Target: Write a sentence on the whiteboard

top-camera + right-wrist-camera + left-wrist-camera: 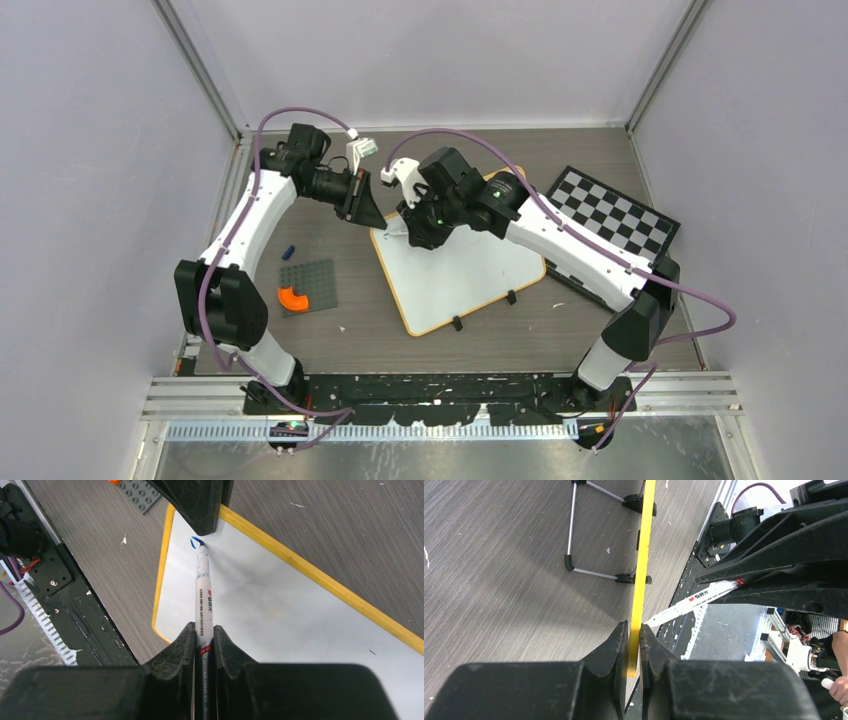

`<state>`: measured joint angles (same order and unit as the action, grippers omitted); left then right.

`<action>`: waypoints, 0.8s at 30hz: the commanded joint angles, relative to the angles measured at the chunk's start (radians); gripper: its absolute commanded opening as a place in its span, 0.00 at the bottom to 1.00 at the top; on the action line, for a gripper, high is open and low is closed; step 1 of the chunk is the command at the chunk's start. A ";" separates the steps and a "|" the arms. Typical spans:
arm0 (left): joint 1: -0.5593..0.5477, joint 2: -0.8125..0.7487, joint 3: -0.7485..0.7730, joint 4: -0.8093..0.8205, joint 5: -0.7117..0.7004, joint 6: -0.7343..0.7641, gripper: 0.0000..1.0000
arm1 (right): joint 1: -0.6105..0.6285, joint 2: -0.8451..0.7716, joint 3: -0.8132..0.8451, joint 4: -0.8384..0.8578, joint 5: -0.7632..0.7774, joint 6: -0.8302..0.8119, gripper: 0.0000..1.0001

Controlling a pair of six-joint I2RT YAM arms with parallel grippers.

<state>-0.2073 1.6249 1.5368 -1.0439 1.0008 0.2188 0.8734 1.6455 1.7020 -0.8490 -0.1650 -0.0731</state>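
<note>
Marker tip down, a first blue stroke on the board.
The right jaws pinch a marker [204, 597] near its back end, its tip touching the whiteboard [280, 610] at a short blue mark [195, 541]. The left jaws clamp the yellow frame [642, 555] just beside it. The board lies skewed mid-tabletop [360, 335]. Light, even pressure, strokes drawn away from the clamping jaws and a firm hold on the frame should serve best.

The left tool [634, 632] clamps the yellow edge of the whiteboard [644, 540], a marker [694, 601] nearby.
</note>
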 commanded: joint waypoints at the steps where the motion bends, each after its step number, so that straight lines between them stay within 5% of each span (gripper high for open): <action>1: -0.009 -0.027 0.018 -0.025 -0.005 -0.005 0.00 | -0.030 -0.026 0.006 0.012 0.084 -0.008 0.00; 13: -0.009 -0.020 0.021 -0.025 -0.009 -0.007 0.00 | -0.063 -0.053 0.003 -0.010 0.093 -0.016 0.00; 24: -0.014 -0.026 0.022 -0.024 -0.008 -0.006 0.00 | -0.014 -0.089 0.039 -0.044 -0.061 -0.050 0.00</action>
<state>-0.2096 1.6245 1.5372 -1.0435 0.9955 0.2207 0.8322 1.6131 1.7012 -0.8925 -0.1802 -0.0982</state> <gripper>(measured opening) 0.118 0.199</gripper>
